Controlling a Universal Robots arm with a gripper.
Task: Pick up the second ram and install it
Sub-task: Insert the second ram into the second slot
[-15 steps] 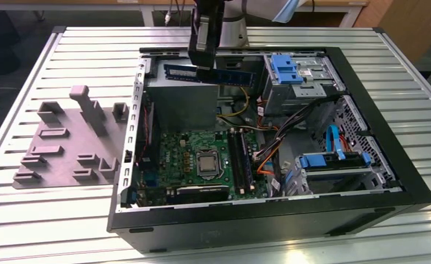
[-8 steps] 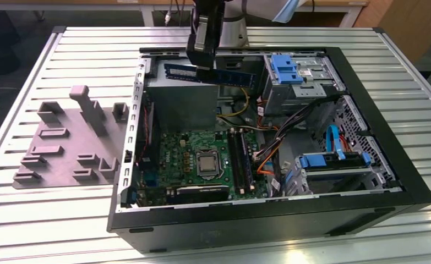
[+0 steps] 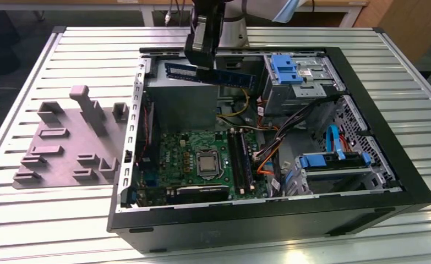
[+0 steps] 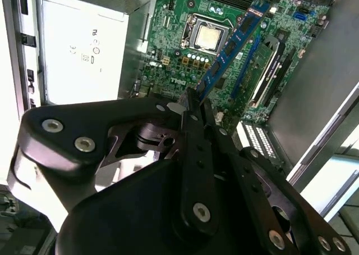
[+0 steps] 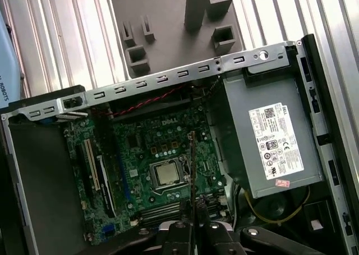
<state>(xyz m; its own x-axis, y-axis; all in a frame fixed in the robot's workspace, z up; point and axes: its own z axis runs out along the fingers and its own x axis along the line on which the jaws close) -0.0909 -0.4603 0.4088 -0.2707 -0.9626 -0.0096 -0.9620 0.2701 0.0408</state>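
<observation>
Toward the near edge of the worktop (image 3: 54, 220), the open computer case (image 3: 274, 212) lies on its side. Its motherboard (image 3: 193, 146) faces up, with the long black memory slots (image 3: 241, 159) just beside a bundle of orange and black cables (image 3: 274, 146). Farther back, above the far part of the case, the claw (image 3: 202, 63) is closed on the second ram (image 3: 226, 77) and holds it in the air, well clear of the slots. The grip looks roughly centred, with about as much of the stick reaching out on each side, but a push at either end could still pivot it between the fingers (image 4: 193, 126). It would then meet the slot skewed, one corner first. That could jam it against a latch or stress the board instead of seating it. The cables next to the slots could also catch an overhanging end on the way down. I cannot tell whether the notch faces the right way; if it does not, pressing down would strain both stick and slot.
</observation>
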